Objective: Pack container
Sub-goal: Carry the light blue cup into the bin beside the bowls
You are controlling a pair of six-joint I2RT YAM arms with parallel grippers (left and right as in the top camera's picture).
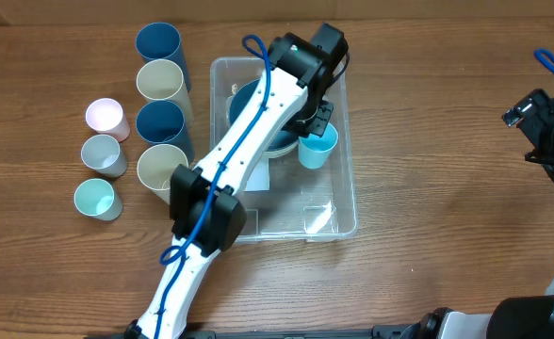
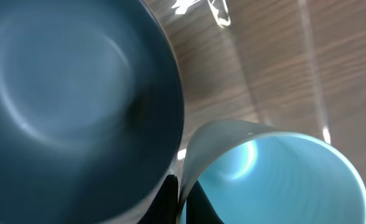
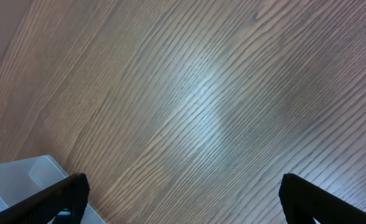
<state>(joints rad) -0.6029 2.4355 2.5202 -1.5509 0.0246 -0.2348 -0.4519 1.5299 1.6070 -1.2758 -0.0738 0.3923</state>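
Overhead view, clock taken with 12 at the far edge.

Container: clear bin, mid-worktop, long axis running 12 to 6. Near end at 6 o'clock shows bare base.

Left arm comes in from 7 o'clock and lies across the bin. Left hand hangs inside the bin's outline, toward its 2 o'clock corner. The bin therefore lies directly below the hand and stretches away from it toward 7 o'clock.

Left hand is closed narrow on a light blue cup. In the left wrist view the cup has its wall pinched between the dark fingers, mouth facing the lens. The cup sits against the bin's 3 o'clock wall; cannot tell whether it touches the base.

Dark blue bowl is inside the bin, 11 o'clock part, partly hidden by the arm. In the left wrist view the bowl is just beside the cup.

Right hand: at 3 o'clock of the bin, well apart, near the worktop's edge. In the right wrist view the hand has its fingers spread wide and nothing between them, over bare wood. A corner of the bin shows at 8 o'clock in that view.

At 9 o'clock of the bin, a column of four tall tumblers runs dark blue, cream, dark blue, cream. Farther out at 9 stand three small cups: pink, grey, mint.
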